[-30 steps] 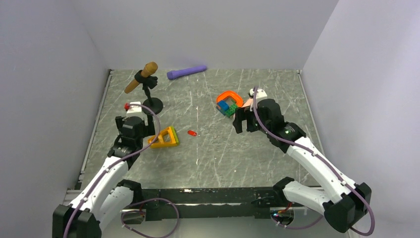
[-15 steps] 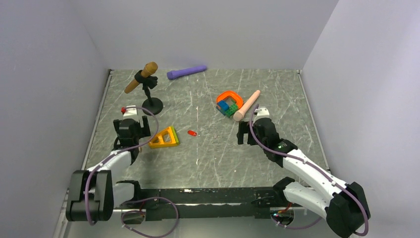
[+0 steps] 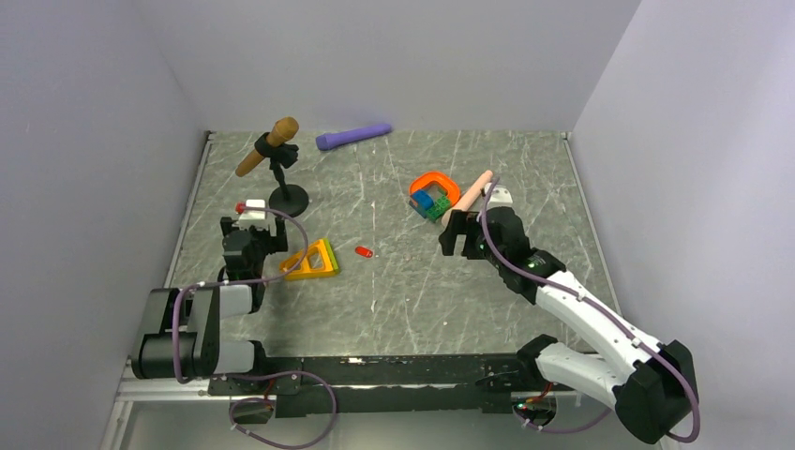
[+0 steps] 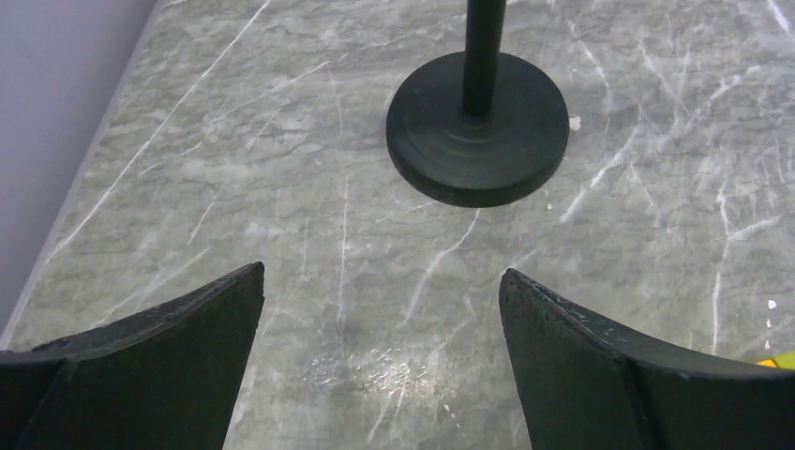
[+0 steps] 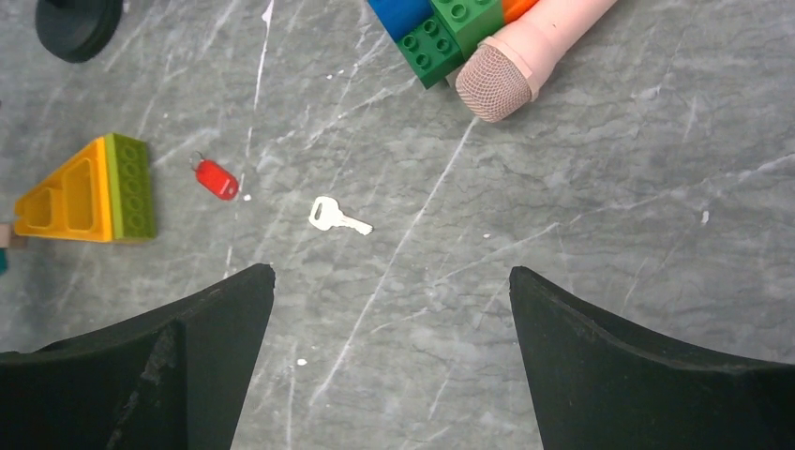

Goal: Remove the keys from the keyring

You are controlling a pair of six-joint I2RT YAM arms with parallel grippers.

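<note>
Plainly, the silver key (image 5: 339, 219) lies just right of the red tag (image 5: 216, 178), not touching it, ahead of the right gripper (image 5: 389, 274), its jaws wide and empty, while the left gripper (image 4: 380, 277), also spread and empty, hangs well left of that tag.

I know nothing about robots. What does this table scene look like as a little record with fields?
silver key: lying loose, apart from the red tag
red tag: near the yellow-green wedge, not touching
pink microphone: next to the green brick
left tool: open, empty, facing the black stand base
right tool: open, empty, facing the key
</note>
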